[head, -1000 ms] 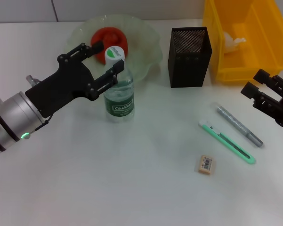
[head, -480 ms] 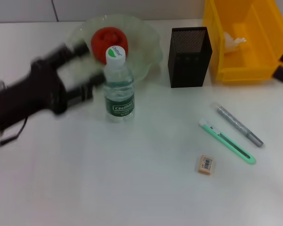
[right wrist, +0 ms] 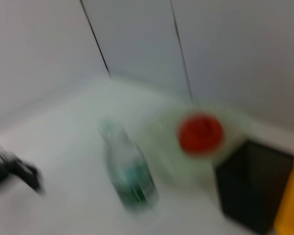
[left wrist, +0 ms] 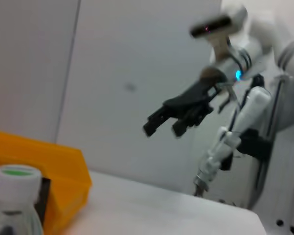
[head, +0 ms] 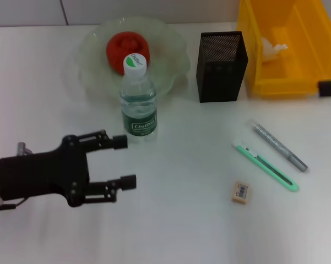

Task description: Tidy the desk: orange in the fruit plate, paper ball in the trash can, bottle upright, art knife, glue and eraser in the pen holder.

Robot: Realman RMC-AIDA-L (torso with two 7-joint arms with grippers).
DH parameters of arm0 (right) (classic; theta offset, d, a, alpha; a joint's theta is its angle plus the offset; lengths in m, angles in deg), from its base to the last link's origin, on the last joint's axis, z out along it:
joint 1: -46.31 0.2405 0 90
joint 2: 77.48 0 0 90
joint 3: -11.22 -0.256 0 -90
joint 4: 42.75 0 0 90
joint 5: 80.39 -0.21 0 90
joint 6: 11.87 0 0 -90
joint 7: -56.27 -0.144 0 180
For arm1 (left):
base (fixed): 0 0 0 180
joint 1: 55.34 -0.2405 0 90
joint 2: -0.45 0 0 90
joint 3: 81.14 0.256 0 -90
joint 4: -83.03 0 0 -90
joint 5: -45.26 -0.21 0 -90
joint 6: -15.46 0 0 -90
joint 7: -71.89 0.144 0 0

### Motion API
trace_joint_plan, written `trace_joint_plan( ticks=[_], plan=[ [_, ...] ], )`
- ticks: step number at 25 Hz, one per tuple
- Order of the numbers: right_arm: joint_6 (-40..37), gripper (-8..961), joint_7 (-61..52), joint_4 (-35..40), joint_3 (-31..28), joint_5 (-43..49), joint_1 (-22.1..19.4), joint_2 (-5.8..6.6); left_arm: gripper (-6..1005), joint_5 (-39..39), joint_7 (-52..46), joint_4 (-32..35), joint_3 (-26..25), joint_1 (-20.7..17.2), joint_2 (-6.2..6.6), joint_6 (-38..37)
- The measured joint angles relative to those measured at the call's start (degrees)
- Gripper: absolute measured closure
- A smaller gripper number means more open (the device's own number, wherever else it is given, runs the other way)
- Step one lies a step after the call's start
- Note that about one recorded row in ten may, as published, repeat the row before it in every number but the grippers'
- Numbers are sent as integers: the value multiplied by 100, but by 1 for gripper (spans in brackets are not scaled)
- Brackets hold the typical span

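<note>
The bottle (head: 138, 102) stands upright in front of the fruit plate (head: 173, 60), which holds the orange (head: 126, 47). My left gripper (head: 125, 161) is open and empty, low over the table in front of the bottle and apart from it. The paper ball (head: 272, 49) lies in the yellow trash can (head: 286, 71). The green art knife (head: 265, 166), the grey glue stick (head: 279, 146) and the eraser (head: 240, 192) lie on the table in front of the pen holder (head: 221, 66). My right gripper (left wrist: 164, 128) is raised at the right edge, open and empty.
The white table has bare surface in the middle and along the front. The pen holder stands between the fruit plate and the trash can. The right wrist view is blurred and shows the bottle (right wrist: 129, 178), orange (right wrist: 200, 133) and pen holder (right wrist: 252, 186).
My left gripper has let go of the upright bottle and drawn back toward the front left. My right gripper has moved off toward the right edge.
</note>
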Motion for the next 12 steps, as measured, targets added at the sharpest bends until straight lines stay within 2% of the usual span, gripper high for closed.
trace_joint_plan(
  ticks=[3,4,5,7,8,10,11,12],
  plan=[
    [-11,168,-924,866,1066,1216,280,-91,202,-200,-50,12,19,35,-28,61],
    [-19,168,-1176,1054,1449,1654,407,-147,202,-200,-50,12,19,35,-28,61],
    [-13,168,-1456,1102,2013,2363,632,-258,202,-220,-86,13,27,38,-31,87],
    [3,168,-1561,1037,2248,2644,721,-296,202,-223,-107,14,33,38,-36,125],
    [105,168,-1683,866,2545,2910,829,-318,202,-224,-109,15,38,39,-39,137],
    [447,168,-1874,372,2995,3158,956,-323,202,-232,-110,13,53,38,-56,186],
    [919,168,-1953,-200,3281,3194,1048,-314,202,-236,-111,12,54,38,-66,214],
    [919,168,-1953,-200,3281,3194,1048,-314,202,-260,-111,10,55,37,-86,271]
  ],
)
